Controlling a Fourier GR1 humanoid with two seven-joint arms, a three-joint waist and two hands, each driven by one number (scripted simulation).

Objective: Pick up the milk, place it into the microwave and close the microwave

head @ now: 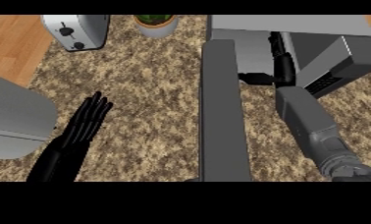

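Observation:
The microwave (290,24) stands at the back right. Its door (223,115) is swung wide open and points toward me, seen edge-on. My right forearm reaches past the door into the cavity. My right hand (282,68) is inside it, fingers stretched toward the back and the thumb out to the left. No milk shows anywhere; I cannot tell whether it is behind the hand. My left hand (83,122) rests open at the lower left over the speckled counter (145,95), fingers straight, holding nothing.
A silver toaster (76,31) stands at the back left, with a potted plant (154,24) to its right. A large rounded grey object (22,117) fills the left edge. A wooden surface (18,41) lies at the far left.

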